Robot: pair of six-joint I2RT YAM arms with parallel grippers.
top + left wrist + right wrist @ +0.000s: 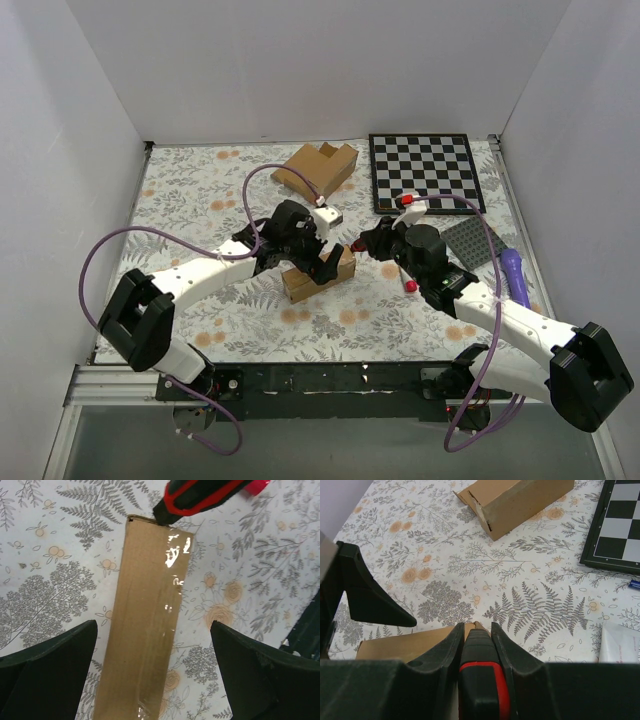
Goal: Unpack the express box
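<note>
Tape (173, 575) seals the express box (140, 645); cutter (200, 495) tip at its end.

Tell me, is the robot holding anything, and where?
The right gripper holds a red-and-black cutter by its handle. The left gripper is open over the express box, holding nothing.

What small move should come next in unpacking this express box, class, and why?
Probably the left gripper should lower and close on the express box to hold it steady for the red-and-black cutter: the cutter's tip sits at the box's end, the tape looks uncut, and the open left gripper straddles the box without touching it.
</note>
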